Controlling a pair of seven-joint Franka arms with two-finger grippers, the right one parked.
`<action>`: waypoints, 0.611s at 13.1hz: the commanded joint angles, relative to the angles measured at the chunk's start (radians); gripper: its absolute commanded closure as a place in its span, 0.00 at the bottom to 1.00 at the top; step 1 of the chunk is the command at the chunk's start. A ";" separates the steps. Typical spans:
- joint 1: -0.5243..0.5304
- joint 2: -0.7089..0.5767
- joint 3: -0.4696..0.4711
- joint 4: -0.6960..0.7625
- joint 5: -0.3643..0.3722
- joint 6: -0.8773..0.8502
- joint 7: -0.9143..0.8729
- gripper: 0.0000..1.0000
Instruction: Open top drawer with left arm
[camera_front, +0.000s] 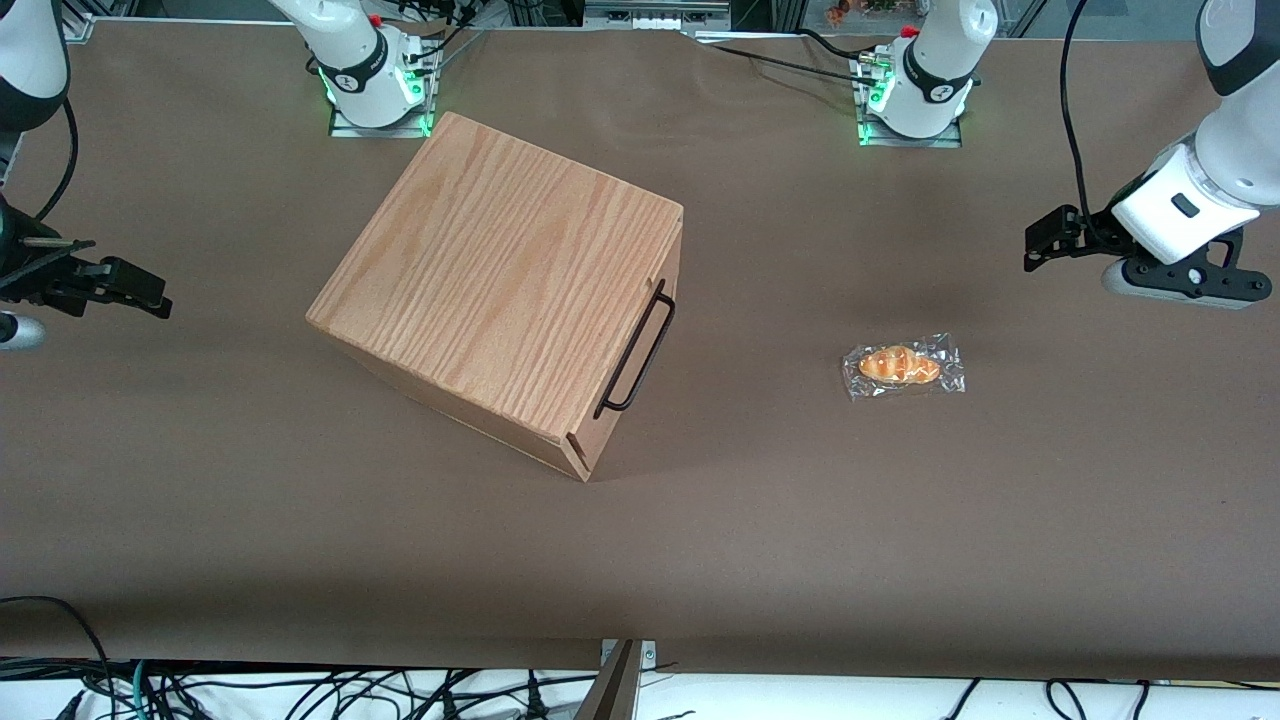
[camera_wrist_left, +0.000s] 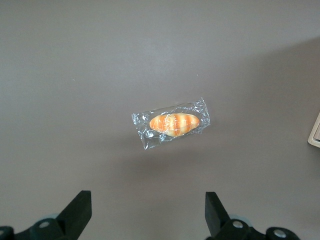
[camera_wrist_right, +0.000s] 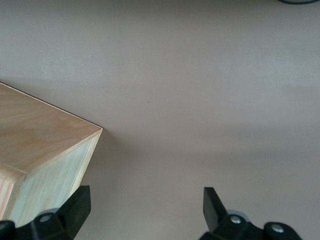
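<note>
**Top drawer: shut, untouched; gripper parked wide at the working arm's end**

Top drawer (camera_front: 628, 350): fully seated in oak-grain casing (camera_front: 500, 280), front flush, no gap showing; contents hidden. Long black wire handle (camera_front: 637, 348) standing proud of the front, running roughly from 1 o'clock to 7 o'clock in the front view, free of any contact. Casing set askew near mid-table, drawer front turned toward the working arm's end, judged a deliberate presentation of the handle to that arm.

Left arm (camera_front: 1215, 150): raised over the table (camera_front: 700, 560) at the working arm's end, well apart from the casing, at about 3 o'clock from the handle in the front view.

Gripper (camera_wrist_left: 147, 212): empty, fingers (camera_wrist_left: 77, 210) spread wide, pointing down at bare table; nothing between them. Spread judged suitable for straddling the thin handle on arrival.

Wrapped bread roll (camera_front: 902, 366): sealed in clear crinkled film, lying flat on the table between handle and gripper, nearer the gripper, directly in the wrist camera's sight. No part in the task; judged an obstacle to pass over on approach.

Task status: reach not begun, judged.
</note>
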 joint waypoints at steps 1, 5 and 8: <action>-0.010 -0.006 -0.010 -0.003 -0.025 -0.051 0.005 0.00; -0.082 0.060 -0.031 0.074 -0.087 -0.059 0.002 0.00; -0.163 0.169 -0.031 0.186 -0.096 -0.059 -0.002 0.00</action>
